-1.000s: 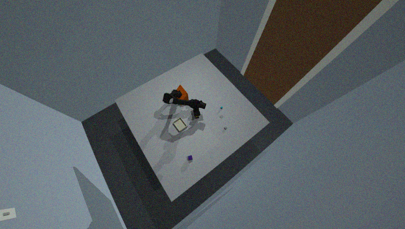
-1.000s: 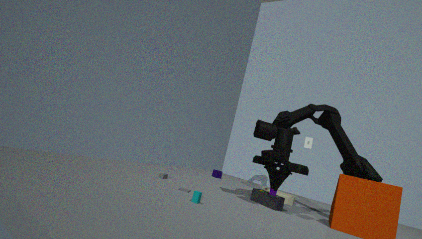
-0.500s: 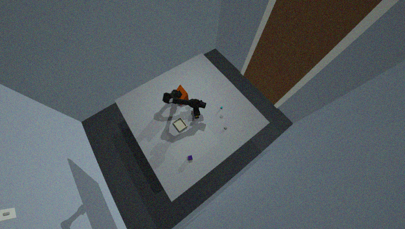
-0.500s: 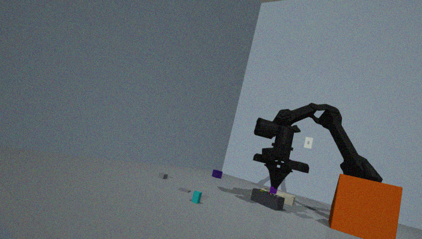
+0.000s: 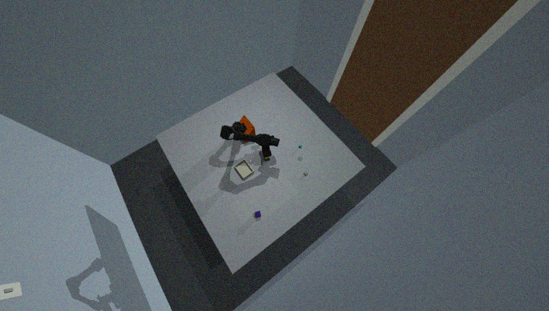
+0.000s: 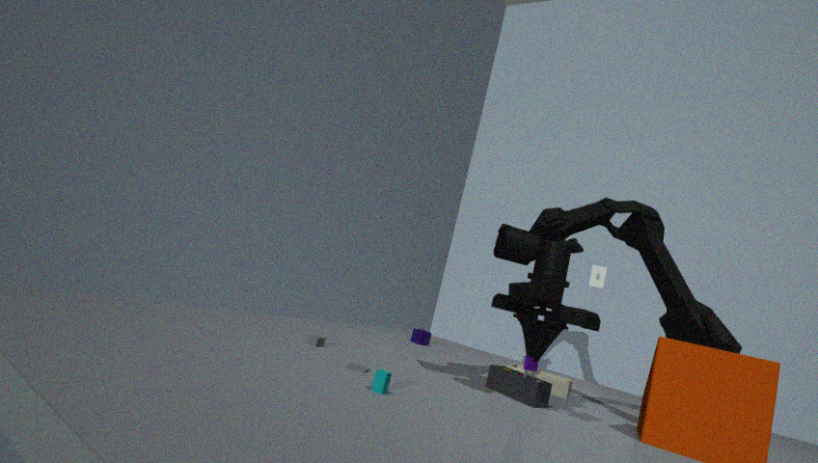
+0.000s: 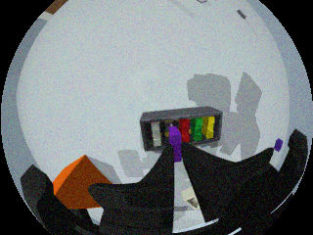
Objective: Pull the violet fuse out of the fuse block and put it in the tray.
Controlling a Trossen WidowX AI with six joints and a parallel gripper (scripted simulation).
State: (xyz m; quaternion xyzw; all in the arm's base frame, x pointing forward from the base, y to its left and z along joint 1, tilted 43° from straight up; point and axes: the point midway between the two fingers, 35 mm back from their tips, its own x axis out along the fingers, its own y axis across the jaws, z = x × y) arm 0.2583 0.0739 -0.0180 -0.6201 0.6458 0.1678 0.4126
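With the fingers (image 6: 531,356) clamped on the violet fuse (image 6: 531,364) just above the fuse block (image 6: 518,385) near the worktop's middle, the arm should lift straight higher, clearing the other fuses (image 7: 196,128), before swinging toward the tray (image 5: 243,170).

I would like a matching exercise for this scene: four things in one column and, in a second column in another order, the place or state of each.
Things:
1. violet fuse
2. teal block
3. tray
4. orange box

Places or states:
A. under the arm's base
B. held in the end effector, above the fuse block
C. lying on the table, apart from the fuse block
D. beside the fuse block, with no fuse in it

Pairs: 1-B, 2-C, 3-D, 4-A
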